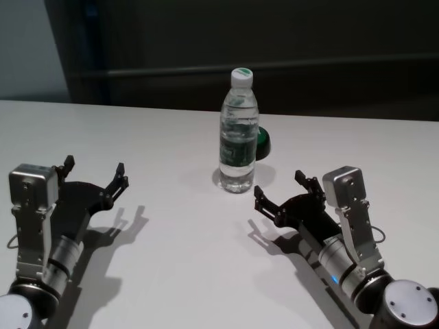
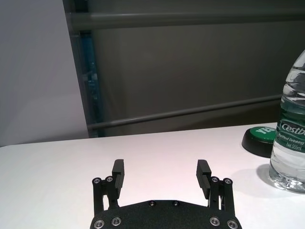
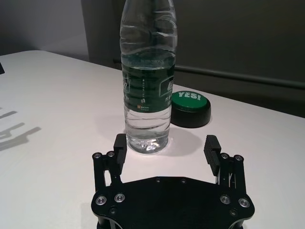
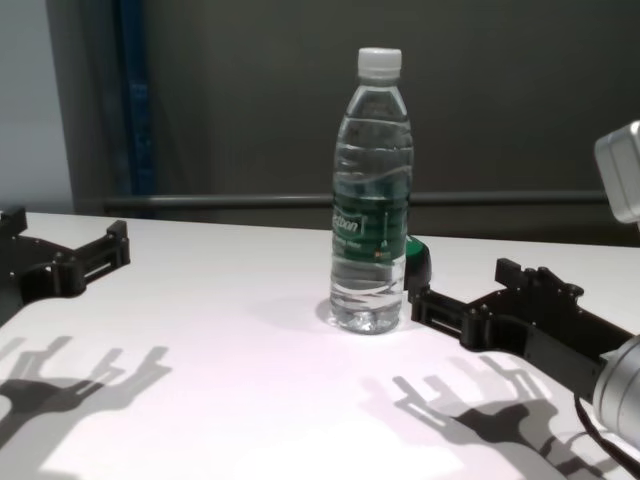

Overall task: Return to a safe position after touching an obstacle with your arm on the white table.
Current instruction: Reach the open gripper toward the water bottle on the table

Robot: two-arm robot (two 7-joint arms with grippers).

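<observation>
The bottle (image 1: 239, 133) is standing upright near the middle of the white counter (image 1: 171, 260), with its cap on. A black and green button (image 3: 191, 109) is lying just behind it, on the right. The right gripper (image 1: 282, 194) is hovering near the bottle, a little to its right, and its fingers (image 3: 120, 144) are staying apart, holding nothing. The left gripper (image 1: 95, 174) is waiting well apart on the left side, also with open, empty fingers (image 2: 118, 170).
</observation>
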